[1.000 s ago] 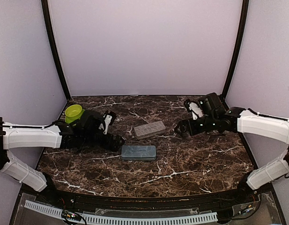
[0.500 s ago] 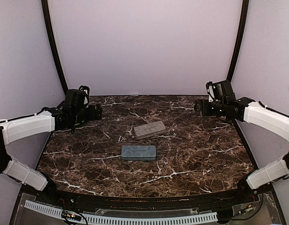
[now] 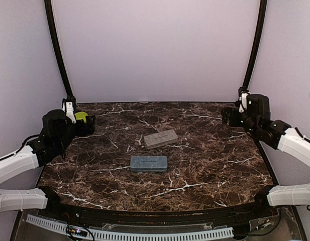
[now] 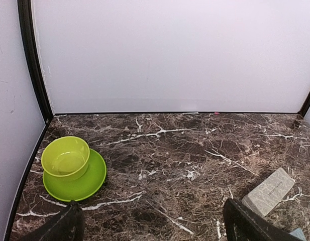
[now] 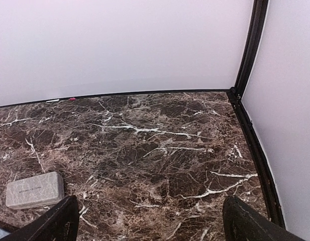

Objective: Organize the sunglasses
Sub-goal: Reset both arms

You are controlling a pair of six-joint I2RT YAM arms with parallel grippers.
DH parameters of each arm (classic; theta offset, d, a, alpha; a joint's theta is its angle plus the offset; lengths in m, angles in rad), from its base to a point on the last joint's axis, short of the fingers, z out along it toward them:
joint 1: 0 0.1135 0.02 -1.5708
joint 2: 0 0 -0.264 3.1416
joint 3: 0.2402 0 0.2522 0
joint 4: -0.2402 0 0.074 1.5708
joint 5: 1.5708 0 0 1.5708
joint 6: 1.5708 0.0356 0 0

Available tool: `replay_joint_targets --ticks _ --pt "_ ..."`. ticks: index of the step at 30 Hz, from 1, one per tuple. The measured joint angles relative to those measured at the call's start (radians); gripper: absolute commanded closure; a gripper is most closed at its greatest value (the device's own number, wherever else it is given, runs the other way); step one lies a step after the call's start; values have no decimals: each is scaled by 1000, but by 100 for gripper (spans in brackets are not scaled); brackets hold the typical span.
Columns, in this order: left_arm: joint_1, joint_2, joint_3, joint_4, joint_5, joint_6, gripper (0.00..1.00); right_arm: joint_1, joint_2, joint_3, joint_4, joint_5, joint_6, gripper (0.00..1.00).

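Note:
No sunglasses show in any view; both pairs are out of sight. A closed grey case (image 3: 160, 138) lies mid-table, and a closed blue-grey case (image 3: 148, 163) lies just in front of it. The grey case also shows in the left wrist view (image 4: 268, 192) and in the right wrist view (image 5: 34, 190). My left gripper (image 3: 85, 124) is raised at the far left, open and empty (image 4: 150, 226). My right gripper (image 3: 230, 116) is raised at the far right, open and empty (image 5: 150, 223).
A lime green bowl (image 4: 65, 157) sits on a lime green saucer (image 4: 89, 182) at the back left, mostly hidden behind my left gripper in the top view (image 3: 82, 116). Black frame posts stand at both back corners.
Both arms have pulled back from the table's middle and risen toward the sides, the left to the far left, the right to the far right. The cases have not moved.

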Motion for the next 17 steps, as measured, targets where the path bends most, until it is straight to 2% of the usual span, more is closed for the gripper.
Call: replay_joint_targets --ticks 17 --pt "0 3 -5 25 17 25 2 0 -40 -29 30 25 -12 0"
